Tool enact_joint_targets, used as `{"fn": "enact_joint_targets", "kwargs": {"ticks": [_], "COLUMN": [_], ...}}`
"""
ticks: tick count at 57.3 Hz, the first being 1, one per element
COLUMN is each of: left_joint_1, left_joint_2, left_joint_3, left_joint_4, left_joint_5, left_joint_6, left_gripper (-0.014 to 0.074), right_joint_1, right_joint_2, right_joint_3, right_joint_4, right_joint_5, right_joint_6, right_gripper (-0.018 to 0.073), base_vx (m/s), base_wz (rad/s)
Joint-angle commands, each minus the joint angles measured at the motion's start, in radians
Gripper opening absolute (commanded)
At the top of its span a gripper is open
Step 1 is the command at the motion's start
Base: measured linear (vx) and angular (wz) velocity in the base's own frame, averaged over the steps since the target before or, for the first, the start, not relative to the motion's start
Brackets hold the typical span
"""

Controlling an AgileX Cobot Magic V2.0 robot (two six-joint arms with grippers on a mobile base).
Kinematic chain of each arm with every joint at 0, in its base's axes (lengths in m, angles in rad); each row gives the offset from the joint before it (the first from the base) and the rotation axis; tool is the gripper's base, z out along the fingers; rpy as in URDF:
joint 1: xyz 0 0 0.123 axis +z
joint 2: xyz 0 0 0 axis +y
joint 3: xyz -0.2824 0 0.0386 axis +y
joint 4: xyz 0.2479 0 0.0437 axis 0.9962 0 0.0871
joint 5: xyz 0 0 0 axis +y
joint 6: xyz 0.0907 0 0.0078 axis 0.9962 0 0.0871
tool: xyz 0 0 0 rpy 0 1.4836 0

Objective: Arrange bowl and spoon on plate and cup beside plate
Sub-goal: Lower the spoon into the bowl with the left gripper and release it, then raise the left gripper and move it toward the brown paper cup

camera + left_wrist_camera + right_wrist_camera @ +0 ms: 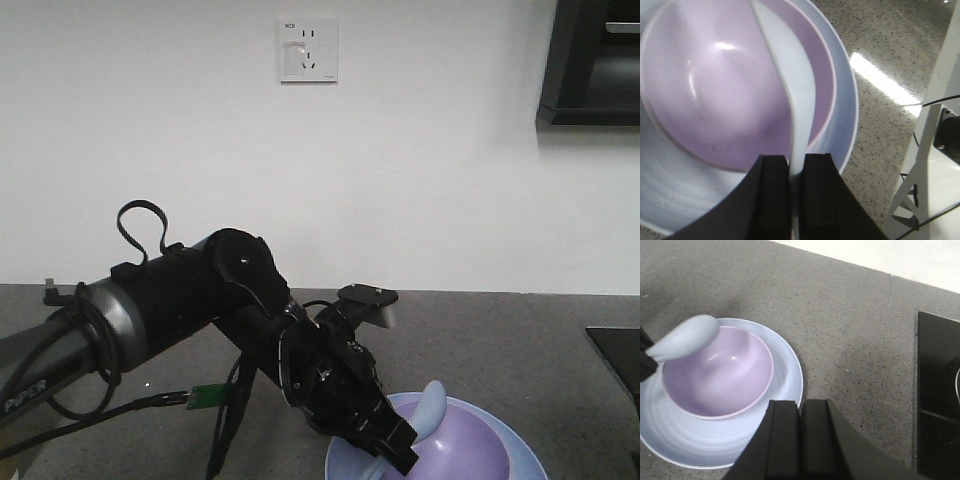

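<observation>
The lavender bowl (720, 375) sits inside the pale blue plate (786, 371) on the grey speckled counter. My left gripper (796, 167) is shut on the handle of the pale blue spoon (790, 80). The spoon's scoop reaches out over the bowl (710, 95) and plate (846, 105). The front view shows the left gripper (400, 455) low at the plate's (340, 465) left side, with the spoon (430, 405) slanting up over the bowl (480, 440). High above the counter, my right gripper (800, 412) hovers shut and holds nothing. The cup is out of view.
A black panel (940, 390) lies flush in the counter to the right of the plate, also seen as the black panel (618, 355) in the front view. A white metal frame (940, 130) with cables stands at the right of the left wrist view. A white wall with a socket (308, 50) backs the counter.
</observation>
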Motion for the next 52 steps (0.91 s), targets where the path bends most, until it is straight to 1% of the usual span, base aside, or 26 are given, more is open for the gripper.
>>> {"fn": "enact_joint_targets", "kwargs": {"ticks": [1,8,12,14,15,16,18,24,27,31,35,39,43,44,45,46,50,52], "left_joint_1": [-0.014,-0.017,-0.018,-0.018,-0.018,-0.018,-0.018,-0.017,-0.016,-0.016,-0.016,-0.016,-0.016,-0.016,-0.016,-0.016,-0.006,0.003], "left_joint_2": [-0.044,-0.040,-0.040,-0.040,-0.040,-0.040,-0.040,-0.050,-0.065,-0.101,-0.152,-0.209,-0.270,-0.281,-0.298,-0.309,-0.356,-0.376], "left_joint_3": [-0.042,-0.042,-0.039,-0.039,-0.039,-0.039,-0.039,-0.039,-0.039,-0.040,-0.040,-0.040,-0.039,-0.039,-0.039,-0.039,-0.039,-0.039], "left_joint_4": [-0.052,-0.050,-0.051,-0.053,-0.052,-0.052,-0.053,-0.050,-0.041,0.004,0.083,0.199,0.365,0.420,0.459,0.517,0.697,0.756], "left_joint_5": [-0.050,-0.073,-0.082,-0.079,-0.080,-0.080,-0.077,-0.077,-0.077,-0.077,-0.078,-0.078,-0.065,-0.054,-0.047,-0.033,0.027,0.054], "left_joint_6": [0.001,0.001,0.001,0.001,0.001,0.001,0.001,0.001,0.001,0.001,0.001,-0.011,-0.071,-0.106,-0.124,-0.151,-0.220,-0.237], "left_gripper": [0.0045,0.0142,0.0224,0.0279,0.0445,0.0453,0.0496,0.0564,0.0582,0.0589,0.0589,0.0589,0.0587,0.0587,0.0587,0.0587,0.0587,0.0587], "right_joint_1": [-0.005,-0.005,-0.005,-0.005,-0.005,-0.005,-0.005,-0.005,-0.005,-0.005,-0.005,-0.005,-0.005,-0.005,-0.005,-0.005,-0.005,-0.005], "right_joint_2": [-0.017,-0.020,-0.020,-0.020,-0.020,-0.020,-0.019,-0.019,-0.019,-0.019,-0.019,-0.019,-0.019,-0.019,-0.019,-0.019,-0.019,-0.019], "right_joint_3": [-0.029,-0.029,-0.029,-0.029,-0.029,-0.029,-0.029,-0.029,-0.029,-0.029,-0.029,-0.029,-0.029,-0.029,-0.029,-0.029,-0.029,-0.029], "right_joint_4": [-0.016,-0.016,-0.016,-0.016,-0.016,-0.016,-0.016,-0.016,-0.016,-0.016,-0.016,-0.016,-0.016,-0.016,-0.016,-0.016,-0.016,-0.016], "right_joint_5": [-0.075,-0.075,-0.075,-0.075,-0.075,-0.075,-0.076,-0.077,-0.077,-0.079,-0.085,-0.088,-0.091,-0.092,-0.093,-0.094,-0.096,-0.097], "right_joint_6": [0.001,0.001,0.001,0.001,0.001,0.001,0.001,0.001,0.001,0.001,0.001,0.001,0.001,0.001,0.001,0.001,0.001,0.001], "right_gripper": [-0.0011,-0.0011,-0.0011,-0.0011,-0.0011,-0.0011,-0.0011,-0.0011,-0.0011,-0.0011,-0.0011,-0.0011,-0.0011,-0.0011,-0.0011,-0.0011,-0.0010,-0.0009], "base_vx": [0.00,0.00,0.00,0.00,0.00,0.00,0.00,0.00,0.00,0.00,0.00,0.00,0.00,0.00,0.00,0.00,0.00,0.00], "base_wz": [0.00,0.00,0.00,0.00,0.00,0.00,0.00,0.00,0.00,0.00,0.00,0.00,0.00,0.00,0.00,0.00,0.00,0.00]}}
